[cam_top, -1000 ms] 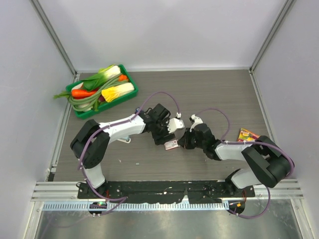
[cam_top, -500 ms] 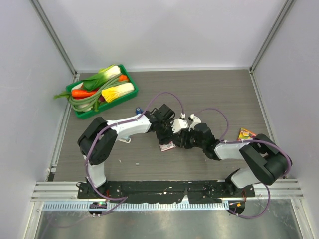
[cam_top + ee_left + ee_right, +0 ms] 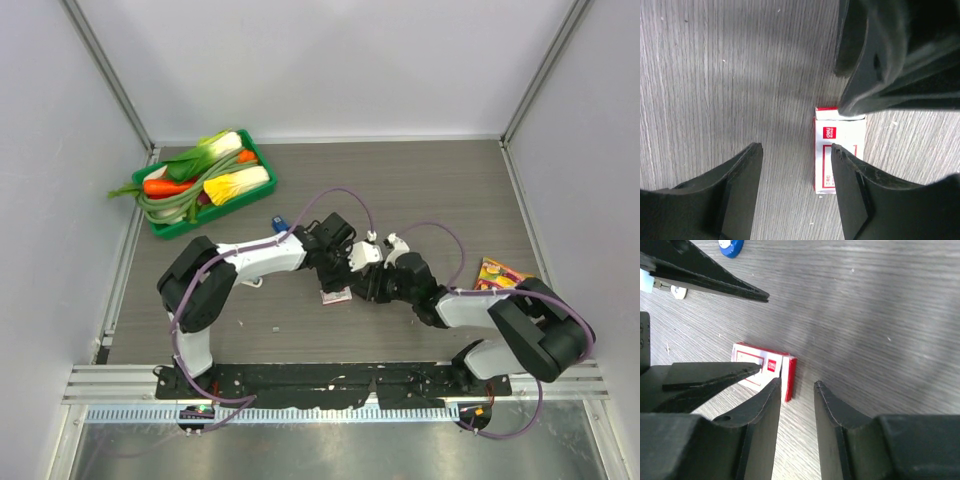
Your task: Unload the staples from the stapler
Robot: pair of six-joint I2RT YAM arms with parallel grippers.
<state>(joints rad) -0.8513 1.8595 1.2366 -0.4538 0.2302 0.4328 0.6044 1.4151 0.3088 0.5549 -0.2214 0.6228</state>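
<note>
Top external, stapler point(image 3: 278, 222) axis unclear, left claw point(image 3: 796, 148) wide, right claw point(image 3: 796, 383) narrow, empty.

The stapler point(image 3: 278, 222) was just a tiny blue-and-white blob lying on the wood-grain table point(image 3: 430, 190), a little way near-right of the green tray point(image 3: 262, 158) and not touching it. Too small to tell if it was open or closed.

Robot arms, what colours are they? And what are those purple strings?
The left arm and right arm have white shells with chunky black joints. A thin purple cable loops along each one. The left tool and right tool each have two flat black fingers with pointed tips.
</note>
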